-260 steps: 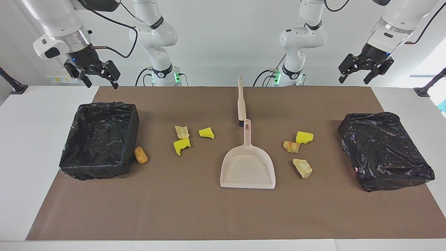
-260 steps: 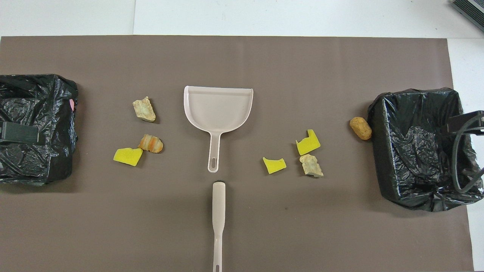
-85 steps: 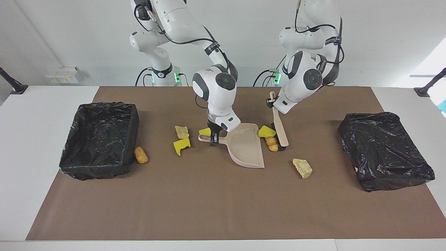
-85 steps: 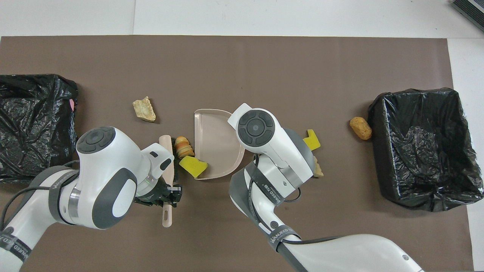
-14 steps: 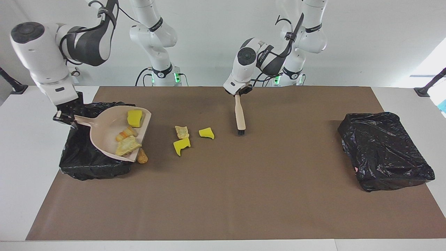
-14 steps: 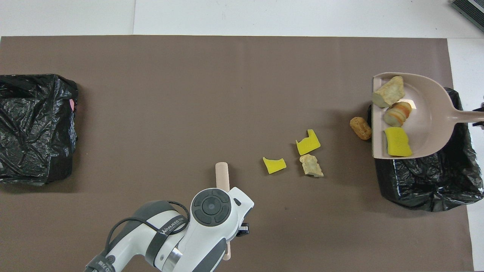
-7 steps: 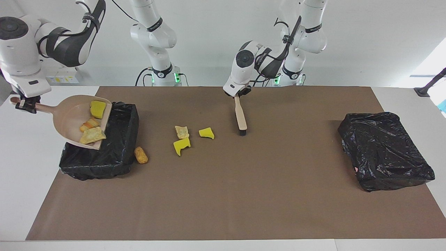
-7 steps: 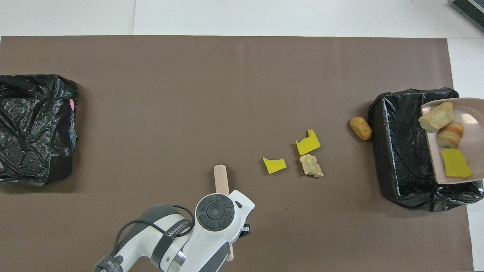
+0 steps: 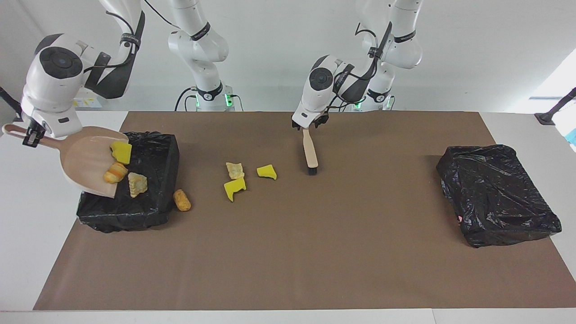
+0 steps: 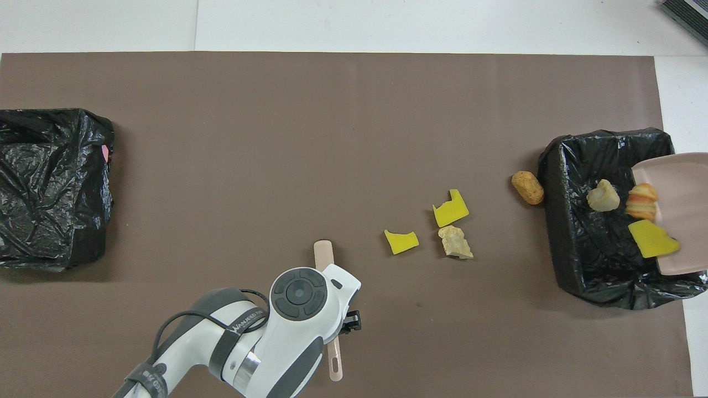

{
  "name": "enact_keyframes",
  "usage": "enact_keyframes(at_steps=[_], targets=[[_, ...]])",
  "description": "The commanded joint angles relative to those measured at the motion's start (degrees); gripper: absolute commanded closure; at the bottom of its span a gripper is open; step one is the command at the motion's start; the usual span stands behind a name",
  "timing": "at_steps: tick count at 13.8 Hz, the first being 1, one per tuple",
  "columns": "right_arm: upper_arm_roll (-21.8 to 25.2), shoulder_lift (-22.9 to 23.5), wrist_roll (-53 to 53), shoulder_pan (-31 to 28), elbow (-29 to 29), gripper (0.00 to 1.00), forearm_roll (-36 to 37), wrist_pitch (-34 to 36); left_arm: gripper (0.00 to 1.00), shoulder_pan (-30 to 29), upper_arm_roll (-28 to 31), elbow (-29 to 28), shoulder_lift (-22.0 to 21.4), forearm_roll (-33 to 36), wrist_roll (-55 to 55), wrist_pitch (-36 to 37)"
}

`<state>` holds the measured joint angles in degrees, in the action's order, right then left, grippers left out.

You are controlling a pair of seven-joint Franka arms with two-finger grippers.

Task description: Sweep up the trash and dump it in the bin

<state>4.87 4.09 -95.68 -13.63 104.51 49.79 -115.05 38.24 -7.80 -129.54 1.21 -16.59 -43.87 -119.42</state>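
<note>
My right gripper (image 9: 29,135) is shut on the handle of the beige dustpan (image 9: 85,157), which tilts down over the open black-lined bin (image 9: 155,155) at the right arm's end. A tan lump (image 9: 137,183) has dropped into the bin. An orange lump (image 9: 114,172) and a yellow sponge (image 9: 120,152) slide at the pan's lip. More trash lies on the mat: two yellow chunks (image 9: 234,189) (image 9: 267,172), a tan piece (image 9: 235,170) and an orange lump (image 9: 182,200) beside the bin. My left gripper (image 9: 309,122) is open over the handle of the brush (image 9: 310,153), which lies on the mat.
A second bin (image 9: 495,193), wrapped in a black bag, sits at the left arm's end of the brown mat (image 9: 315,252). White table shows around the mat's edges.
The dustpan has tipped further and the tan lump has fallen from it into the bin. The left gripper has opened and the brush now lies flat.
</note>
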Motion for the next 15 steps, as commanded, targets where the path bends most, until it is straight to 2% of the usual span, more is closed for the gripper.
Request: enact_keyframes(at_steps=[1, 3, 8, 10, 15], targets=[[-0.6, -2.7, 1.1, 1.2, 2.1, 1.00, 8.3, 1.1, 0.00, -3.4, 0.1, 3.0, -1.3, 0.2, -0.3, 5.1], [-0.7, -3.0, 1.1, 1.6, 1.8, 1.00, 14.2, 1.8, 0.00, -5.8, 0.3, 4.2, -2.3, 1.7, 0.1, 7.3], [-0.7, -5.9, -1.5, 1.7, 0.8, 1.00, 19.6, 3.7, 0.00, -16.4, 0.2, 6.8, -8.8, 4.3, 1.8, 12.5], [-0.7, -6.1, -2.0, 1.7, 0.2, 1.00, 20.1, 3.6, 0.00, -20.1, 0.3, 7.0, -9.1, 4.9, 9.5, 14.7], [-0.8, -6.5, -2.0, 0.6, 1.1, 1.00, 14.9, 1.6, 0.00, -27.7, 0.2, 6.9, -9.0, 6.2, 27.8, 15.0]])
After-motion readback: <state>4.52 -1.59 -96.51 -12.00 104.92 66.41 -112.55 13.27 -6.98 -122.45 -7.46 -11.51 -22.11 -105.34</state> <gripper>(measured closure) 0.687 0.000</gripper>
